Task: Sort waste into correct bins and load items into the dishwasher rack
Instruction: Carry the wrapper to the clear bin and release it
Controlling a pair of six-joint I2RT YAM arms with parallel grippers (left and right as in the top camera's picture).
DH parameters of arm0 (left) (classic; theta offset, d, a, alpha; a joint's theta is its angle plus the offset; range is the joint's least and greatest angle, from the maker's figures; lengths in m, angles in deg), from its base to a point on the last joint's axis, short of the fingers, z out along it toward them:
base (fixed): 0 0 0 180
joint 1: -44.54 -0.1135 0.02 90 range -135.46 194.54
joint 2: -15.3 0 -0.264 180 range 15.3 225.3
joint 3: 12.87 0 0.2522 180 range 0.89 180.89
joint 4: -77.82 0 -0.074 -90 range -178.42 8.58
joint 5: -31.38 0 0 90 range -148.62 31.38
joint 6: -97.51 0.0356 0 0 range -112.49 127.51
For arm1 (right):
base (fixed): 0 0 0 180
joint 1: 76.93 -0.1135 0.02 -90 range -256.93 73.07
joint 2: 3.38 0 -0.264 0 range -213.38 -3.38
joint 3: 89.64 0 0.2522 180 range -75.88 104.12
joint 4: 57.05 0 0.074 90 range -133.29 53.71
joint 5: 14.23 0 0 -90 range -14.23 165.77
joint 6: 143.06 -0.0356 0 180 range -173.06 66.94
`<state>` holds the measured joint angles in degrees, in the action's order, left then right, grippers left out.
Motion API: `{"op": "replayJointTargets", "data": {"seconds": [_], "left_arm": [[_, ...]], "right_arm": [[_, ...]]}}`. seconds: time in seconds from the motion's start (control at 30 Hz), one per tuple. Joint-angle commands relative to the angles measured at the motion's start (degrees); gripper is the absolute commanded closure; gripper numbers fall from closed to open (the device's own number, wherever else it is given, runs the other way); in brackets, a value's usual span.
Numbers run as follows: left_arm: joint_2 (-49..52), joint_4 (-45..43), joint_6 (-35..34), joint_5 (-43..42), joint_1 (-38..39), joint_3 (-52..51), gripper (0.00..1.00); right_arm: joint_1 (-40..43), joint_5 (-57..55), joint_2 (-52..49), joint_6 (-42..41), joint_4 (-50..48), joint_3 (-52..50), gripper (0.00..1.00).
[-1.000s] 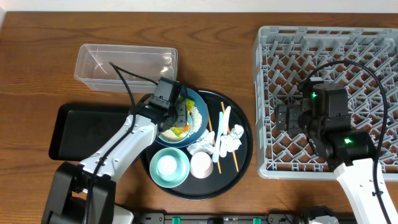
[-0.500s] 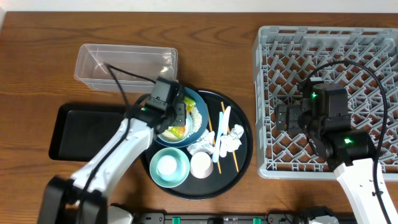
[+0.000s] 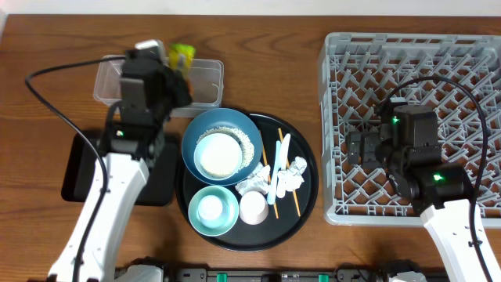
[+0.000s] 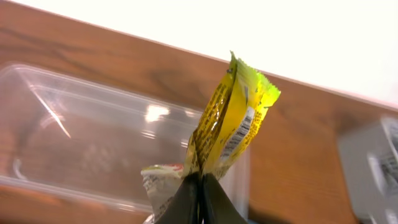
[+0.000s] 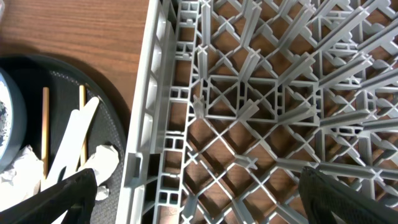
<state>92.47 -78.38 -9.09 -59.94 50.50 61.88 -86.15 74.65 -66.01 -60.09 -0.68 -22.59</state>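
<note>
My left gripper (image 3: 174, 69) is shut on the yellow-green snack wrapper (image 3: 182, 55), which hangs over the clear tub (image 3: 202, 84). In the left wrist view the wrapper (image 4: 233, 118) sticks up from the closed fingertips (image 4: 186, 202) with the tub (image 4: 93, 137) behind it. The blue bowl (image 3: 252, 125) holds white rice. A teal bowl (image 3: 228, 196) with a cup in it, a white cup (image 3: 253, 207), napkins (image 3: 290, 174), a spoon (image 3: 283, 153) and chopsticks (image 3: 264, 157) lie nearby. My right gripper (image 3: 356, 149) hangs open and empty over the rack (image 3: 415, 63).
The bowls, cups and napkins sit on a round black tray (image 3: 307, 200). A shallow black tray (image 3: 82, 157) lies at the left, partly under my left arm. In the right wrist view the rack (image 5: 249, 106) fills most of the frame, and a napkin (image 5: 102, 163) lies outside its left wall.
My left gripper has lifted the wrapper out of the blue bowl and carried it up and left over the clear tub. The right arm has not moved.
</note>
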Motion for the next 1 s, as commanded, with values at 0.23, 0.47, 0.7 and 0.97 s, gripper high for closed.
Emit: {"op": "replayJointTargets", "data": {"seconds": [0.23, 0.47, 0.7, 0.97], "left_arm": [[13.5, -9.8, 0.7, 0.7, -2.7, 0.6, 0.94], [13.3, -9.7, 0.7, -2.1, -2.7, 0.7, 0.49], [6.4, -1.8, 0.0, -15.7, -1.7, 0.7, 0.47], [3.5, 16.2, 0.0, -19.5, 8.7, 0.6, 0.48]], "right_arm": [[-0.1, -0.6, 0.2, -0.7, 0.1, 1.1, 0.01], [-0.1, -0.6, 0.2, -0.7, 0.1, 1.1, 0.01], [-0.1, -0.6, 0.2, -0.7, 0.5, 1.1, 0.01], [-0.1, 0.2, 0.2, -0.7, 0.5, 1.1, 0.01]]}}
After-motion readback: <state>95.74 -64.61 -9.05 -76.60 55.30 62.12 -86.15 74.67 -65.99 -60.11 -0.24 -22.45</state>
